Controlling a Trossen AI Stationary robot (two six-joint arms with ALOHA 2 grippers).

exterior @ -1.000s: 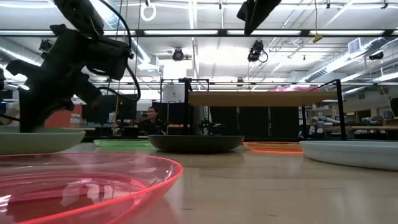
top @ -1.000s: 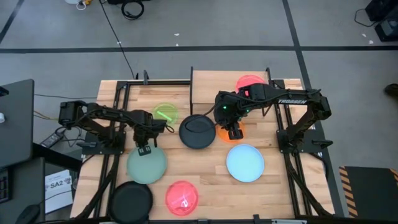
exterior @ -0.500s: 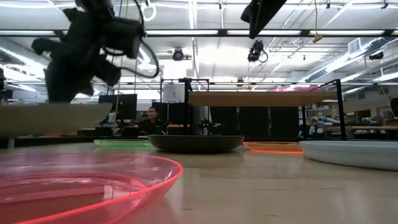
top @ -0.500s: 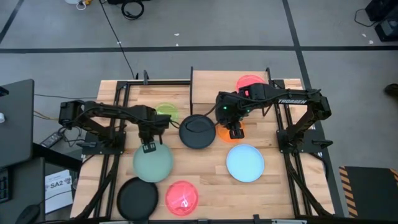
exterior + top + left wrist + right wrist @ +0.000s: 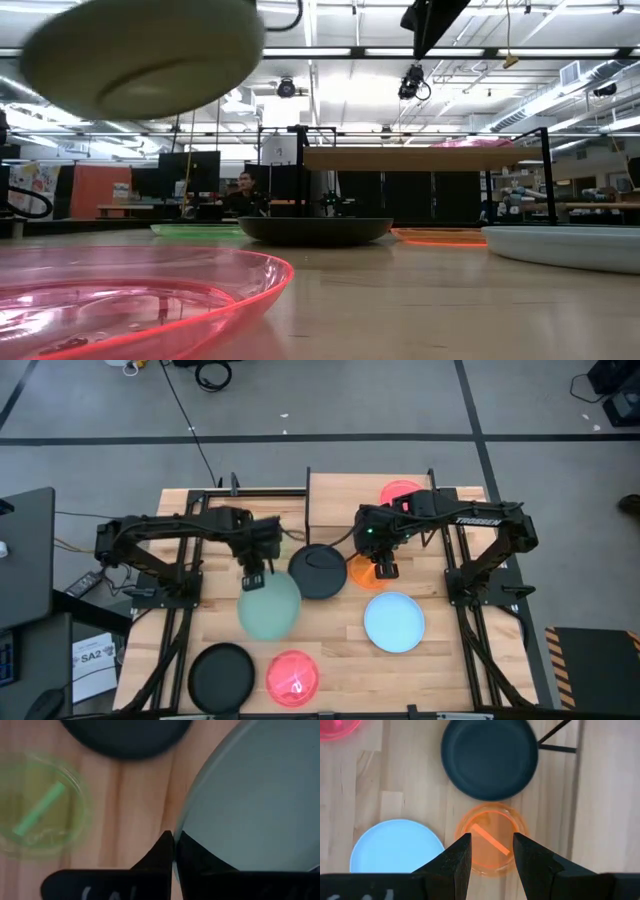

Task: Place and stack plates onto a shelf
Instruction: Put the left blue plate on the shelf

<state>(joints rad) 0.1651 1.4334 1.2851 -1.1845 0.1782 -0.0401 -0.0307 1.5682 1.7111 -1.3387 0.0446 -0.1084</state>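
My left gripper (image 5: 252, 576) is shut on the pale green plate (image 5: 270, 606), which hangs above the table left of centre and shows high up in the low view (image 5: 145, 55). My right gripper (image 5: 488, 847) stands open above the orange plate (image 5: 492, 836), touching nothing. A black plate (image 5: 318, 570) lies flat between the two arms. The lime green plate (image 5: 40, 810) lies flat by the left arm. The shelf (image 5: 345, 500) stands at the far edge, and a pink plate (image 5: 403, 492) rests on its right half. My left gripper pinches the pale green plate's rim (image 5: 186, 815) between its two fingers, on the plate's far left side. The fingers come from above, pointing steeply down. The plate is lifted clear of the table, close to level, reaching out from the fingers toward the near right.
A light blue plate (image 5: 394, 622) lies near right, a red plate (image 5: 293, 677) and a second black plate (image 5: 222, 672) by the near edge. Black arm frames (image 5: 190, 550) line both table sides. A person sits in the room beyond (image 5: 243, 190).
My left gripper has risen and gone toward the table's centre and far edge, still shut on the pale green plate. The plate, which lay on the table a second ago, now hangs well clear of it. The second black plate it partly covered now shows whole.
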